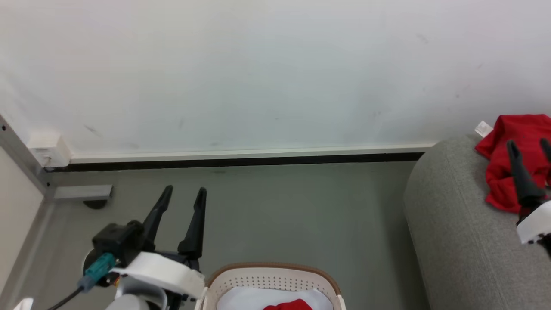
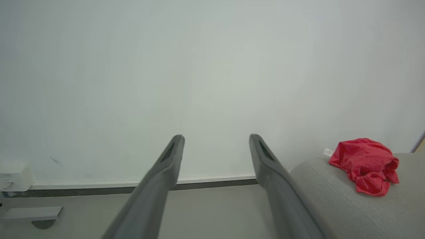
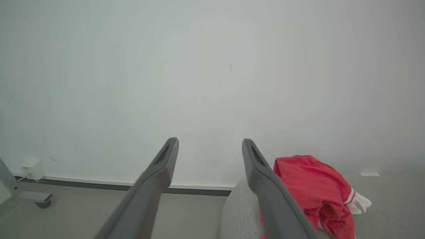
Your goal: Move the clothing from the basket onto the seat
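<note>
Left gripper: our left gripper (image 1: 185, 190) hovers above the floor (image 1: 301, 206), just left of the basket (image 1: 275, 266). Its fingers are spread wide with nothing between them.
Right gripper: our right gripper (image 1: 528, 144) is over the sofa (image 1: 452, 215), its fingers apart and empty. We cannot tell whether one of them touches the cloth.
Clothing on the seat: a crumpled red garment (image 1: 510, 125) lies on the sofa's rounded end, near the wall.
Clothing in the basket: a second red piece (image 1: 287, 305) lies on the white liner (image 1: 254, 298), at the head view's bottom edge.
Stage: we judge one garment delivered and at least one left.
Risk, snag: a right finger pulling away could catch the red garment and drag it over the rounded edge to the floor.
Risk, liner: a deep pinch in the basket could take up the liner as well, or tip the light basket.
Risk, aim: the basket is mostly cut off, so we could misjudge a reach.
</note>
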Robot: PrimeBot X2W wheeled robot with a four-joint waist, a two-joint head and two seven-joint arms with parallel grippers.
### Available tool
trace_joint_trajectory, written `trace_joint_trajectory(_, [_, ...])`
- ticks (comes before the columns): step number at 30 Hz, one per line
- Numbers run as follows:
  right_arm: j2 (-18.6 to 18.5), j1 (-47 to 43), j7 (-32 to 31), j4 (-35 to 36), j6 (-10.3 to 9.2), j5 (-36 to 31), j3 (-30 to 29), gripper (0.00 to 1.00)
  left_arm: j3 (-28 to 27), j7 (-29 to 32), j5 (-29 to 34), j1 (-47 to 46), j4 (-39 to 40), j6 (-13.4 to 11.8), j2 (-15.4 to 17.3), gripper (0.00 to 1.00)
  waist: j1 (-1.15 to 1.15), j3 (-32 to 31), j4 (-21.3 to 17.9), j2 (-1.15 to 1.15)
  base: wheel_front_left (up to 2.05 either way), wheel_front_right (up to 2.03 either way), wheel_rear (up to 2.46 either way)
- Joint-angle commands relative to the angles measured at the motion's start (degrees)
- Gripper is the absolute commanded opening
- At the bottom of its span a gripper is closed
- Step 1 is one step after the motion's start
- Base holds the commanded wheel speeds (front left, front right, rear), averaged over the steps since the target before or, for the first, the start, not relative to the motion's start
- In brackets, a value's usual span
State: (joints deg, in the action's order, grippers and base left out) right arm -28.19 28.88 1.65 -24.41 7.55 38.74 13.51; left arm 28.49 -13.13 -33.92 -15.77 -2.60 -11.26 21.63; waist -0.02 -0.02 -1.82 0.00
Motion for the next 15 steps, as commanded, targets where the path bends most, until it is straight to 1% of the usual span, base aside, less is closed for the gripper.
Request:
trace_joint_trajectory(1, [2.5, -5.0, 1.6, 2.5, -0.12, -1.4, -2.2, 1.00, -1.5, -1.0, -0.9, 2.6, 0.9, -0.9, 0.3, 1.00, 0.02, -0.5, 1.4, 0.00, 0.00, 0.00, 0.00])
trace_joint_trajectory(2, [2.5, -5.0, 1.6, 2.5, -0.12, -1.4, -2.2, 1.00, -1.5, -1.0, -0.9, 2.6, 0.9, -0.9, 0.3, 1.00, 0.02, -0.5, 1.4, 0.00, 0.00, 0.00, 0.00])
trace_joint_trajectory(3, [5.1, -9.0, 3.3, 5.0, -0.12, -3.6, -4.6, 1.00, -2.9, -1.5, -0.1, 4.8, 1.1, -2.1, 0.6, 1.00, 0.02, -0.6, 1.8, 0.00, 0.00, 0.00, 0.00])
trace_joint_trajectory(4, [5.1, -9.0, 3.3, 5.0, -0.12, -3.6, -4.6, 1.00, -2.9, -1.5, -0.1, 4.8, 1.1, -2.1, 0.6, 1.00, 0.02, -0.6, 1.8, 0.00, 0.00, 0.00, 0.00])
trace_joint_trajectory(7, [9.6, -14.8, 5.5, 8.7, -0.12, -7.4, -7.3, 1.00, -4.9, -2.0, 0.9, 8.0, 1.2, -3.7, -0.1, 1.00, 0.02, -0.6, 2.1, 0.00, 0.00, 0.00, 0.00])
trace_joint_trajectory(10, [13.9, -19.2, 6.1, 11.3, -0.12, -8.8, -9.6, 1.00, -8.0, -2.0, 3.2, 10.6, 2.3, -4.7, -1.4, 1.00, 0.02, -0.5, 2.2, 0.00, 0.00, 0.00, 0.00])
trace_joint_trajectory(12, [16.6, -21.6, 6.6, 13.1, -0.12, -9.6, -10.3, 1.00, -9.6, -2.0, 5.0, 13.1, 2.8, -4.2, -2.8, 1.00, 0.02, -0.5, 2.1, 0.00, 0.00, 0.00, 0.00])
trace_joint_trajectory(15, [19.1, -24.9, 7.9, 15.2, -0.12, -12.1, -10.5, 1.00, -11.7, -2.0, 7.4, 15.3, 2.9, -2.8, -4.5, 1.00, 0.02, -0.6, 2.1, 0.00, 0.00, 0.00, 0.00])
